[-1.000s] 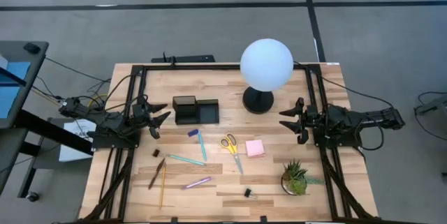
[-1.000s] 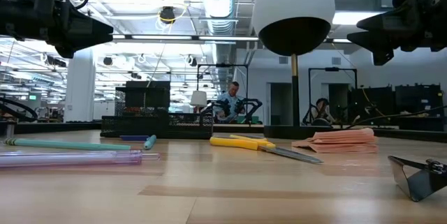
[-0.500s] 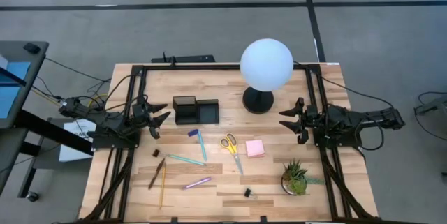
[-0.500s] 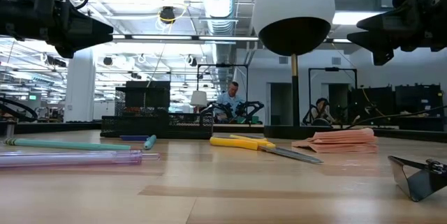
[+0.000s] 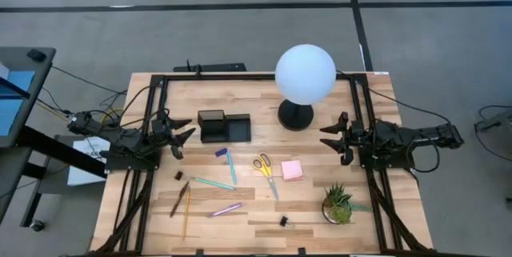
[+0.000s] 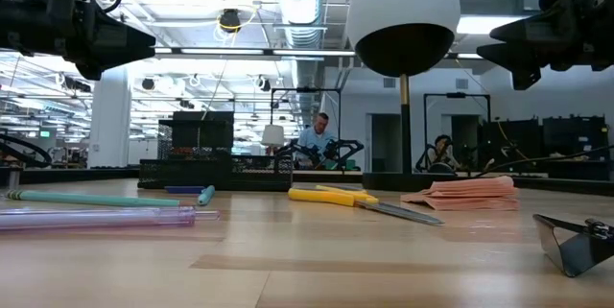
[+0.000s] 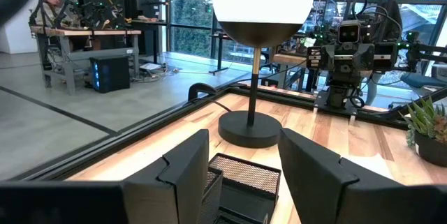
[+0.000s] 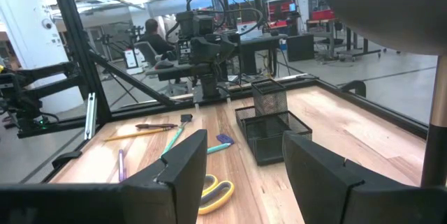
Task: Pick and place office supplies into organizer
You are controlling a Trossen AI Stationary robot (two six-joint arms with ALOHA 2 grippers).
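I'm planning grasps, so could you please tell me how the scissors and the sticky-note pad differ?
The scissors are long and thin, yellow-handled with bare metal blades; the sticky-note pad is a compact pink square. The scissors lie nearer the table's middle, the pad nearer the plant. Both lie flat, side by side, untouched.

Lamp globe [image 6: 403, 15] cut off above.

The wooden table [image 5: 312, 201] carries the organizer [image 5: 225, 126] just beyond the left gripper [image 5: 182, 142], with the lamp base [image 5: 295, 116] nearer the right gripper [image 5: 331, 138]. Between the two grippers lie scissors [image 5: 266, 171], a pink sticky-note pad [image 5: 291, 170], a teal pen [image 5: 231, 166] and a small blue piece [image 5: 221, 152]. A potted plant [image 5: 338, 203] stands beside the right arm.
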